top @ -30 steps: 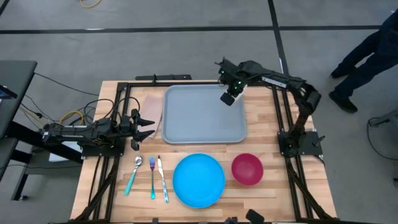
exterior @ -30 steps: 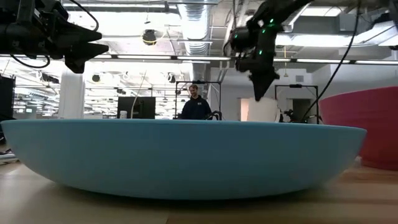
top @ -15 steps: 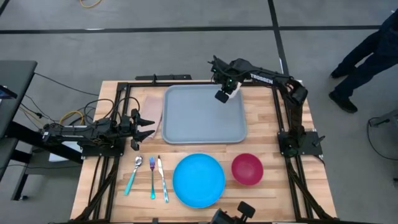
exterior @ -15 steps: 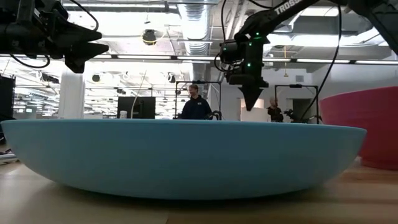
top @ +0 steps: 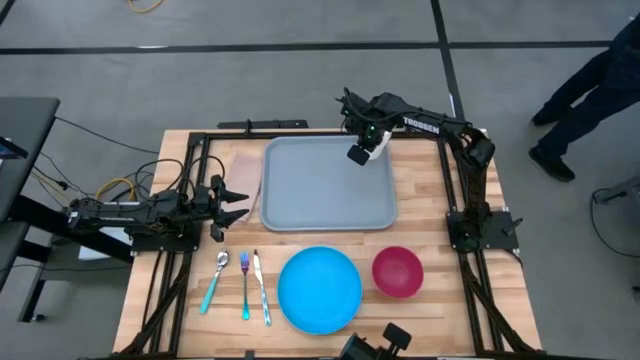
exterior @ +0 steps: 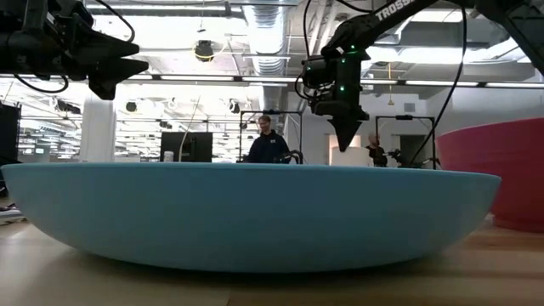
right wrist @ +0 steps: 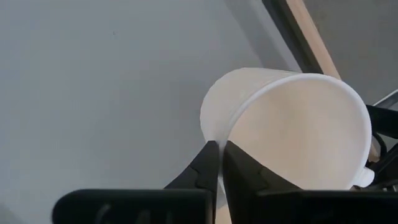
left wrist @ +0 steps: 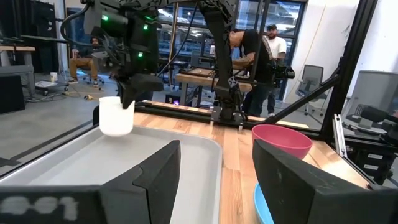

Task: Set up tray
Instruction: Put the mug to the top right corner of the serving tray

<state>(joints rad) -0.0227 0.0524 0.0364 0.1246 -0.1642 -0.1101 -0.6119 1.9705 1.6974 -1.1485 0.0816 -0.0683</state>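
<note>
We see a wood table (top: 420, 215) carrying tray (top: 325, 195), plate (top: 319, 290), red bowl (top: 397, 271), spoon (top: 216, 280), fork (top: 244, 283), knife (top: 260, 285), brown pad (top: 244, 172).

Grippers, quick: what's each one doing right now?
Left gripper: open, empty, waiting left of the tray.
Right gripper: closed on the rim of the white cup, over the tray's far right corner.

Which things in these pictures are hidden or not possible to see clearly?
- Low view: the blue plate fills the front and hides the tray and cutlery.
- High view: the right claw covers most of the white cup.
- Right wrist view: whether the cup rests on the tray or hangs above it.
</note>
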